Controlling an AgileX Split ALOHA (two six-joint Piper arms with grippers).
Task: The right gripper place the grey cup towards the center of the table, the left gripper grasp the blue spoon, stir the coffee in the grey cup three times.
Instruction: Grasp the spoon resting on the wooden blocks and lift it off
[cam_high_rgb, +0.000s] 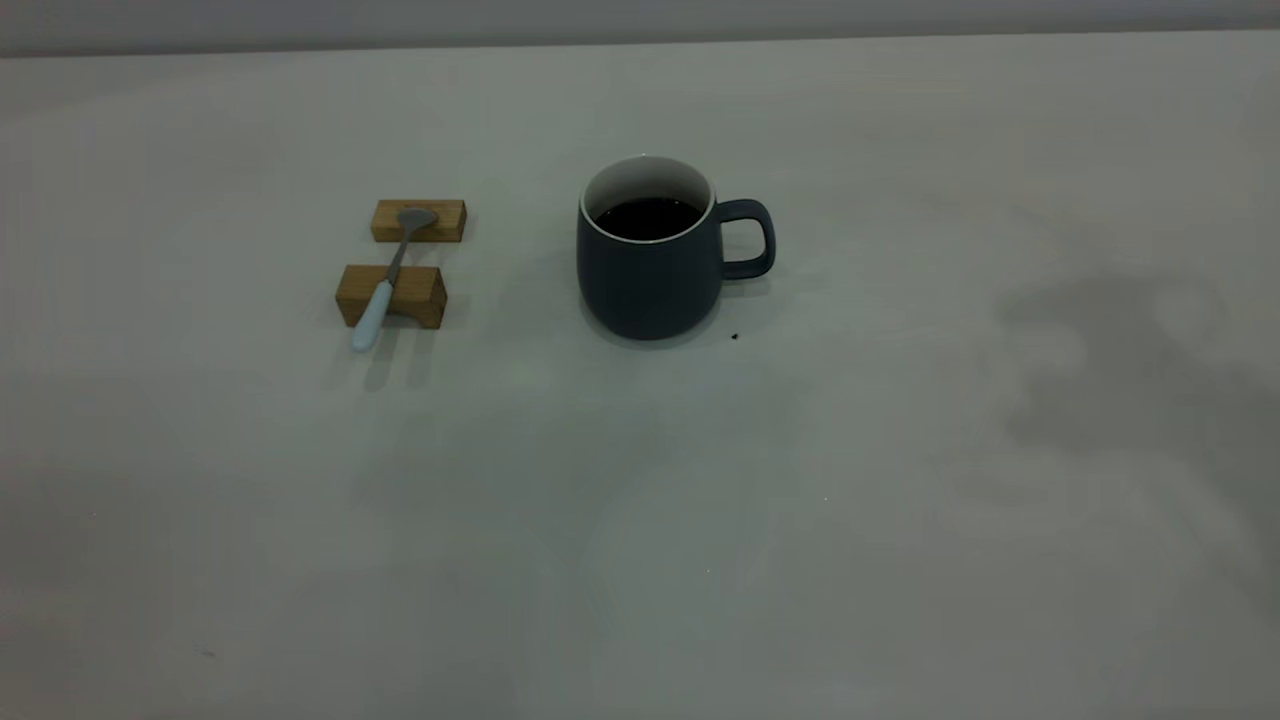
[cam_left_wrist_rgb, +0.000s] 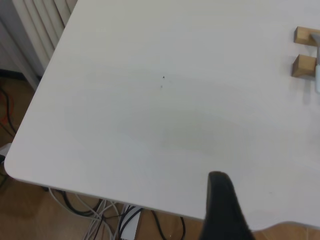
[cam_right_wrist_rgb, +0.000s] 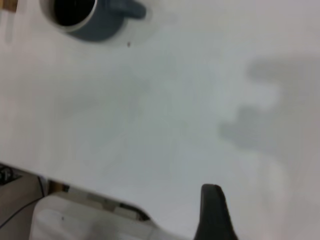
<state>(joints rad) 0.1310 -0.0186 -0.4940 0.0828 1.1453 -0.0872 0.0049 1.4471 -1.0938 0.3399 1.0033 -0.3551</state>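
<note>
Black fingertips are all we see of the left gripper (cam_left_wrist_rgb: 222, 210) and right gripper (cam_right_wrist_rgb: 214, 212); their opening we cannot tell. Well beyond them on the off-white table (cam_high_rgb: 640, 520) stand the grey cup (cam_high_rgb: 650, 255) of coffee (cam_high_rgb: 648, 217) and, beside it, the blue spoon (cam_high_rgb: 390, 280) lying across wooden blocks (cam_high_rgb: 392, 295). No writing shows.

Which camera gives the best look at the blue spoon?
The exterior view: the whole blue spoon shows, lying across two wooden blocks. The left wrist view catches only part of it at the frame edge; the right wrist view shows none clearly.

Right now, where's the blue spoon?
In the exterior view, the blue spoon lies across two wooden blocks, left of the grey cup.
</note>
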